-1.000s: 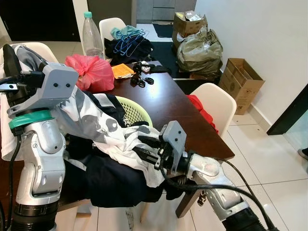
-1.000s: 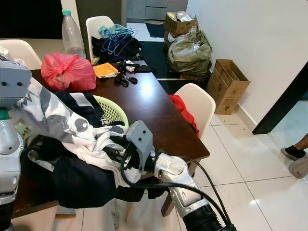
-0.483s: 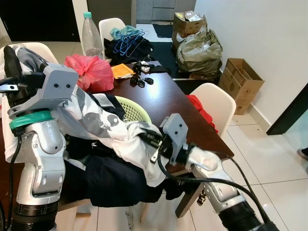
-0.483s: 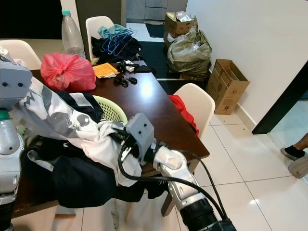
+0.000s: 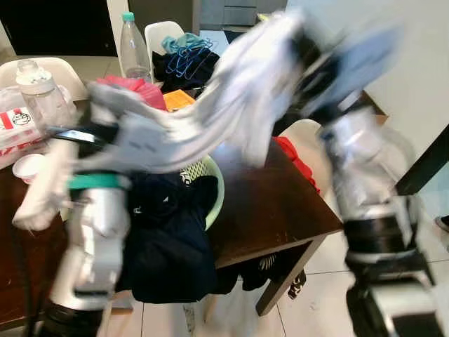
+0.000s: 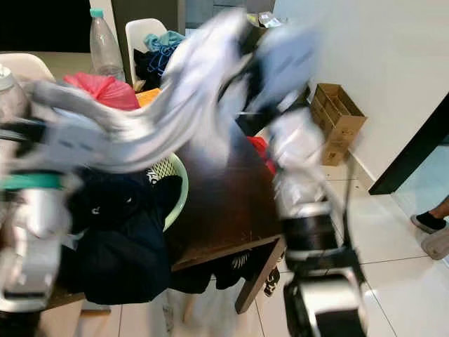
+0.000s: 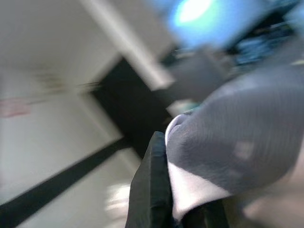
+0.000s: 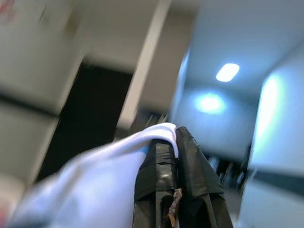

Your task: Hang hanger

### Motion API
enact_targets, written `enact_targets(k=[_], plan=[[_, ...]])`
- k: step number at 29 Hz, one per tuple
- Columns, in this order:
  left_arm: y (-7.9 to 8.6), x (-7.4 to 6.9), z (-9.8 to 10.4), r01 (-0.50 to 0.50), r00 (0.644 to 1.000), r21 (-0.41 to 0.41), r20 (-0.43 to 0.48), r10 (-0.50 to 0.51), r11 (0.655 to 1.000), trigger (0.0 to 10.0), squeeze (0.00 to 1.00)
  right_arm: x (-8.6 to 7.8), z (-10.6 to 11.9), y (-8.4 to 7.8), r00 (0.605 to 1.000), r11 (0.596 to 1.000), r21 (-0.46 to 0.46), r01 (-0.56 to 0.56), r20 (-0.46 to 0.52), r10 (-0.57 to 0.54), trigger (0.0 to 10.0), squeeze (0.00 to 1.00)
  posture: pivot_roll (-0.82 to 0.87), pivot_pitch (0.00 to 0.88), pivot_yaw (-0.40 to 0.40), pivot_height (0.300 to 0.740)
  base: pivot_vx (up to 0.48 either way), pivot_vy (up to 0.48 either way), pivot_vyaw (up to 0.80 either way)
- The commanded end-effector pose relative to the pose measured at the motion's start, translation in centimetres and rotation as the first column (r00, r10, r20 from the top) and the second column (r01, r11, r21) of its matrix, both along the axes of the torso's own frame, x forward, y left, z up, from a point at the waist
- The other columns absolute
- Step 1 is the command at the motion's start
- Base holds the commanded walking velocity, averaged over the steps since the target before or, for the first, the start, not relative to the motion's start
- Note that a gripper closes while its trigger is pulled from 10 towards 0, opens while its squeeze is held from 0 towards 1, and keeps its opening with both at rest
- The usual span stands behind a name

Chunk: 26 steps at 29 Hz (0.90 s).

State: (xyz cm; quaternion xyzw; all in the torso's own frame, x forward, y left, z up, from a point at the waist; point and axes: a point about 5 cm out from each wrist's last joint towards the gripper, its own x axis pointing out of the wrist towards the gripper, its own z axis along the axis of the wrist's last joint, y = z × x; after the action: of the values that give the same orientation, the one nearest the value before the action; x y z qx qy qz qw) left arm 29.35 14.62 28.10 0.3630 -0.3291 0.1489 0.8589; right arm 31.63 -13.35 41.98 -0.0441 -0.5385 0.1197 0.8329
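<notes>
A white and grey garment (image 5: 210,105) is stretched in the air above the dark table (image 5: 280,203), between both raised arms; the picture is badly blurred. My right gripper (image 5: 309,53) is high at the right, shut on one end of the cloth (image 8: 95,190), with its black fingers (image 8: 159,175) pressed together. At the left, lower down, my left gripper (image 5: 77,137) pinches the other end, grey-white fabric (image 7: 228,128) lying against its finger (image 7: 149,190). Blue hangers (image 5: 189,60) lie on a far chair piled with clothes.
A green laundry basket (image 5: 214,186) and dark clothes (image 5: 168,239) lie on the table under the garment. Behind are a plastic bottle (image 5: 130,42) and a red bag (image 5: 140,88). A white chair (image 5: 298,137) stands to the right, cardboard boxes (image 6: 337,112) by the wall. A person's foot (image 6: 428,221) at far right.
The right arm has swung up fast, pulling the white and grey garment off the pile and stretching it in the air. The right arm rose from table height to head height.
</notes>
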Motion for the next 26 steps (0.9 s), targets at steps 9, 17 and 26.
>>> enact_targets(k=[9,17,26], plan=[[-4.8,-1.8,-1.2,0.508,0.825,-0.128,-0.211,-0.524,0.852,10.0,1.0,0.6,-0.4,-4.0,0.997,0.984,0.158,0.08,-0.031,-0.076,0.0,0.0,-0.02,0.082,0.001,0.74,0.0,0.0,0.0],[-3.7,-2.8,-2.5,0.397,0.908,0.027,-0.161,-0.387,0.918,10.0,1.0,1.4,-3.2,-5.6,0.981,0.972,0.174,0.16,-0.137,-0.137,0.0,0.0,-0.03,0.08,0.022,0.74,0.0,0.0,0.0],[-1.0,-2.7,-2.2,0.287,0.934,-0.265,-0.137,-0.331,0.921,10.0,0.0,1.8,-5.0,-7.2,0.962,0.959,0.185,0.216,-0.207,-0.177,0.0,0.0,-0.02,0.076,0.02,0.74,0.0,0.0,0.0]])
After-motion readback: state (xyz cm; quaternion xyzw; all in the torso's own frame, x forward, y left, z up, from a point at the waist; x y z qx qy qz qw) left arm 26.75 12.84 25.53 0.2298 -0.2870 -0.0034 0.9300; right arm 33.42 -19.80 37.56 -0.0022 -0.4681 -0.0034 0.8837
